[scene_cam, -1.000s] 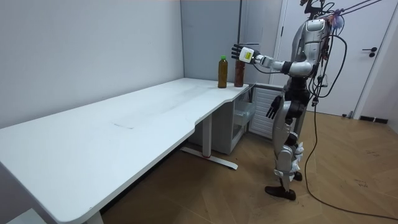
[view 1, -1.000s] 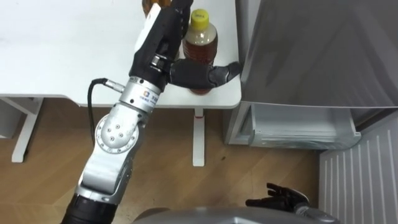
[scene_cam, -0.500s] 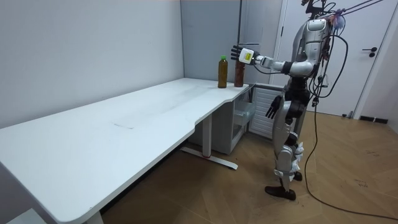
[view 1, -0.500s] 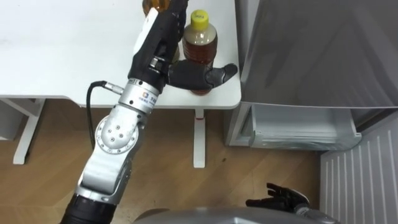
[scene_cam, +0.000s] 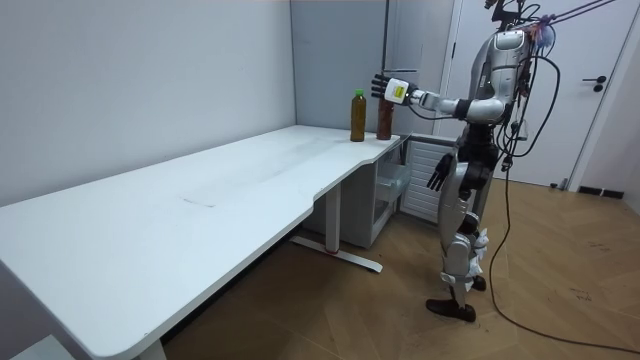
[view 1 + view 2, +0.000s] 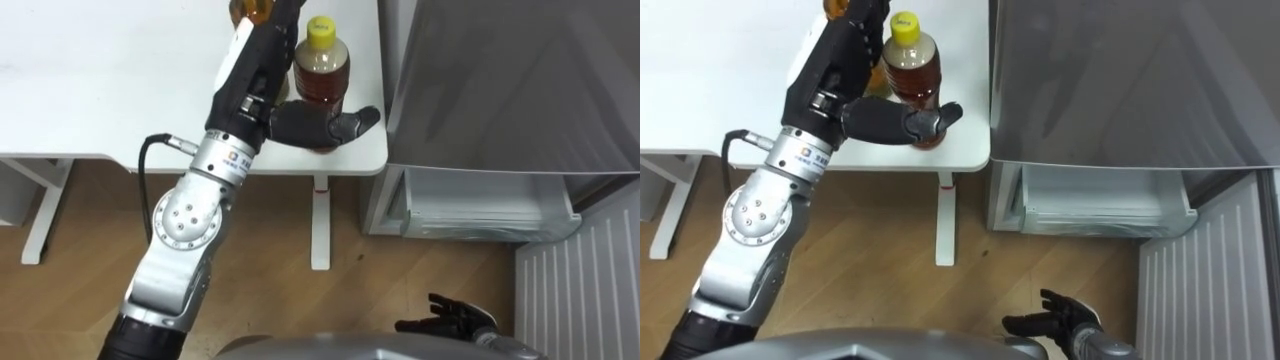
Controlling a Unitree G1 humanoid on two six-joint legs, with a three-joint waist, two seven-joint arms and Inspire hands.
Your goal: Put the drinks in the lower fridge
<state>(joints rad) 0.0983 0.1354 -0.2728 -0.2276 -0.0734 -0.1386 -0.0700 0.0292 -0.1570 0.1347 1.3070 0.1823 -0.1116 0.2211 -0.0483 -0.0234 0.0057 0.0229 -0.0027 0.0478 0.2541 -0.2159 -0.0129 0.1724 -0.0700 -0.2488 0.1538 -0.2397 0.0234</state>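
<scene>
bottle (image 6: pixel 320 72) beside fingers (image 6: pixel 356 120) of l. hand (image 6: pixel 300 122)

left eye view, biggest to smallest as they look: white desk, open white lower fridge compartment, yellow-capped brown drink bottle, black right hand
1. white desk
2. lower fridge compartment
3. yellow-capped bottle and right hand: look alike, not ranked

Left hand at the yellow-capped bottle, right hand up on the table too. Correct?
Not quite. The left hand is at the yellow-capped bottle, but the right hand is not on the table: it hangs low at the robot's side, as the left eye view shows.
</scene>
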